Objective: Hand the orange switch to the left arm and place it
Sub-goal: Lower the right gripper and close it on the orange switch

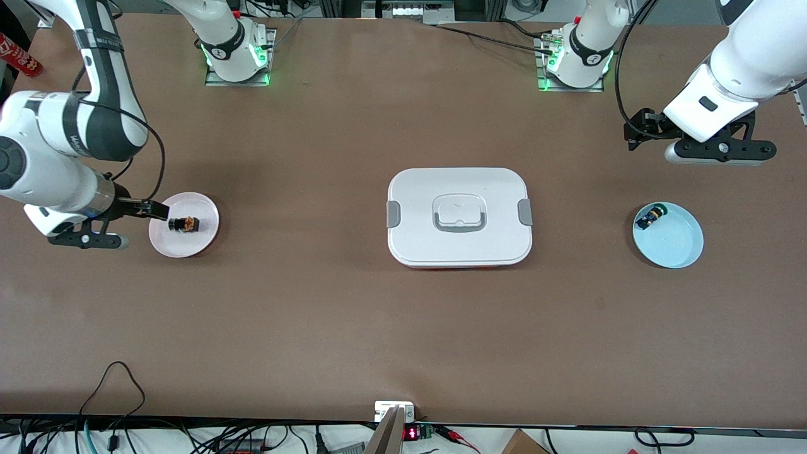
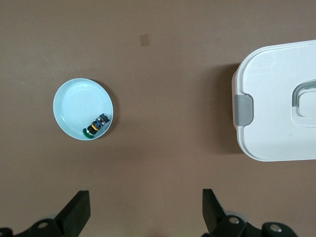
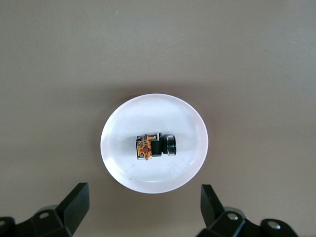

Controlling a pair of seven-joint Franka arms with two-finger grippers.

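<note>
Brown table [image 1: 315, 328] held the orange switch [image 1: 187, 223] on its side on a pink plate [image 1: 205, 208], just beside the right gripper [image 1: 148, 210], released; the left gripper [image 2: 145, 212], also released, waited

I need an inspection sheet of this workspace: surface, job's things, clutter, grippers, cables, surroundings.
Surface: brown table, bare between items.
Job's things: orange switch lying on pink plate; box closed, mid-table.
Clutter: blue plate holding second switch, toward the left arm's end.
Grippers: right gripper open over the pink plate; left gripper open, waiting above the table by the blue plate.
Cables: black cable at the table's near edge.
Surroundings: red can at a corner.
</note>
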